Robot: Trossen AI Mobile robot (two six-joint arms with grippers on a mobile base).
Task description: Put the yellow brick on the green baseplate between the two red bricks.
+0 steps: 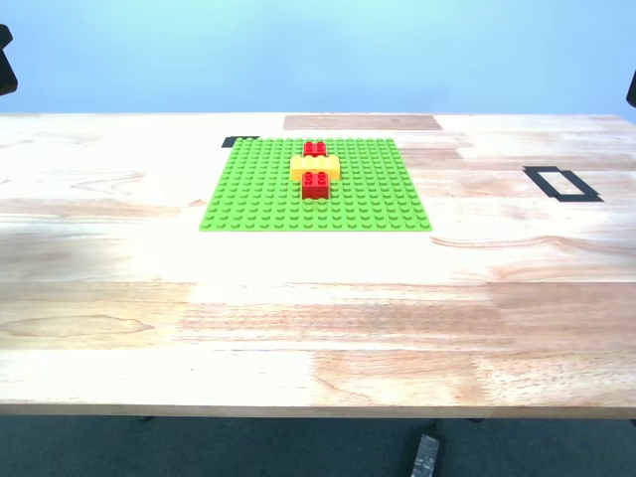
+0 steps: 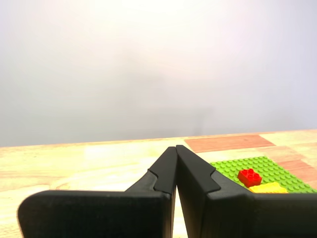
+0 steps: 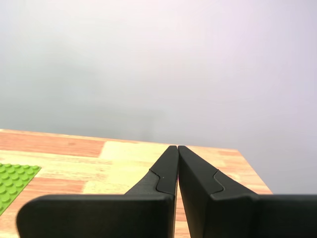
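Note:
The green baseplate (image 1: 316,185) lies flat on the table, a little past its middle in the exterior view. On it the yellow brick (image 1: 315,167) sits crosswise between the two red bricks, one behind it (image 1: 314,149) and one in front (image 1: 316,184), all three touching in a row. My first gripper (image 2: 176,148) is shut with nothing held, raised above the table well away from the plate; past it show the baseplate (image 2: 262,171), one red brick (image 2: 249,176) and part of the yellow brick (image 2: 268,188). My second gripper (image 3: 177,147) is shut and empty too, with a baseplate corner (image 3: 12,179) showing.
A black tape rectangle (image 1: 562,184) marks the table at the exterior view's right, and a small black tape piece (image 1: 238,141) lies by the plate's far corner. A darker wood patch (image 1: 362,122) sits behind the plate. Dark arm parts show at both upper edges of the exterior view.

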